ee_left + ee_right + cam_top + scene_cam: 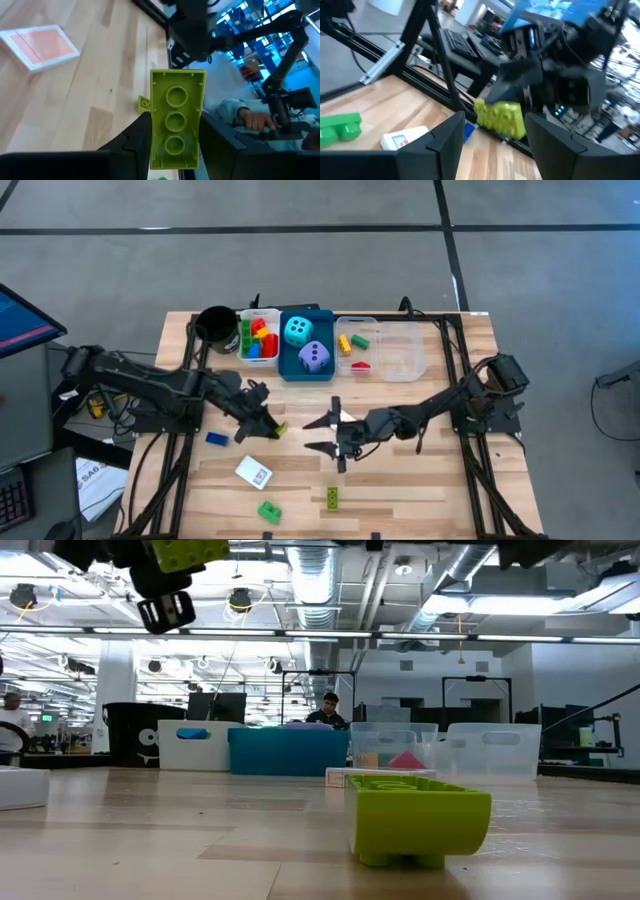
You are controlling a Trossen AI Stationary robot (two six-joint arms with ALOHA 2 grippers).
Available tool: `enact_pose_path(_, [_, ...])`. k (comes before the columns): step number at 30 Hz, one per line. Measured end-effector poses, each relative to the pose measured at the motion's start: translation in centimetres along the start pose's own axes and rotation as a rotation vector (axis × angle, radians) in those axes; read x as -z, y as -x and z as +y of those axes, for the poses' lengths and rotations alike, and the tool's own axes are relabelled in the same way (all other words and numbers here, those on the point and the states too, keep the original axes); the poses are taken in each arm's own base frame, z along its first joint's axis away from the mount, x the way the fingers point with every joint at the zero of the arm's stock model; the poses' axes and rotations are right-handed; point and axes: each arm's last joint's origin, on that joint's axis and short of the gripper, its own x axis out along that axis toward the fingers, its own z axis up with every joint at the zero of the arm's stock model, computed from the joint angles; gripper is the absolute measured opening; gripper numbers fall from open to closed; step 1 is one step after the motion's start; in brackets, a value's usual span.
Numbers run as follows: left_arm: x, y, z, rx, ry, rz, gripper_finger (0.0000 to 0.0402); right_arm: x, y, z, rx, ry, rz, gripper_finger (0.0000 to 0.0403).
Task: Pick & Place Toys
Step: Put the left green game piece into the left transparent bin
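Left hand clenched on lime brick, lifted off bench, mid-left. Brick long axis runs along fingers. Trays lie toward far bench edge, slightly right of brick. Right hand released, empty, close beside, also short of trays

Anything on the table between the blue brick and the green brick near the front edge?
Yes: in the high view the white card lies between the blue brick and the green brick.

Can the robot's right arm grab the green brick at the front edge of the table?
Probably yes. The right gripper is open and empty, and the green brick lies alone on bare wood with nothing between them, though it sits toward the left arm's side.
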Motion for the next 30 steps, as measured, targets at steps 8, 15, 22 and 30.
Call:
enact_pose_path(8, [0.0, -1.9, 0.6, 0.075, 0.024, 0.056, 0.0124, -1.2, -1.6, -1.6, -0.06, 0.034, 0.033, 0.0205])
enact_pose_path(15, [0.0, -3.0, 0.8, 0.13, 0.025, 0.085, 0.0124, -1.1, -1.8, -1.9, -0.102, 0.006, 0.029, 0.0205])
enact_pose_path(22, [-0.3, -3.0, 0.7, 0.149, 0.011, 0.059, 0.0124, -0.8, -1.8, -2.2, -0.184, -0.063, 0.009, 0.0205])
enact_pose_path(30, [-0.5, -2.9, 0.5, 0.162, 0.001, 0.04, 0.0124, -0.6, -1.9, -2.6, -0.169, -0.068, 0.011, 0.0205])
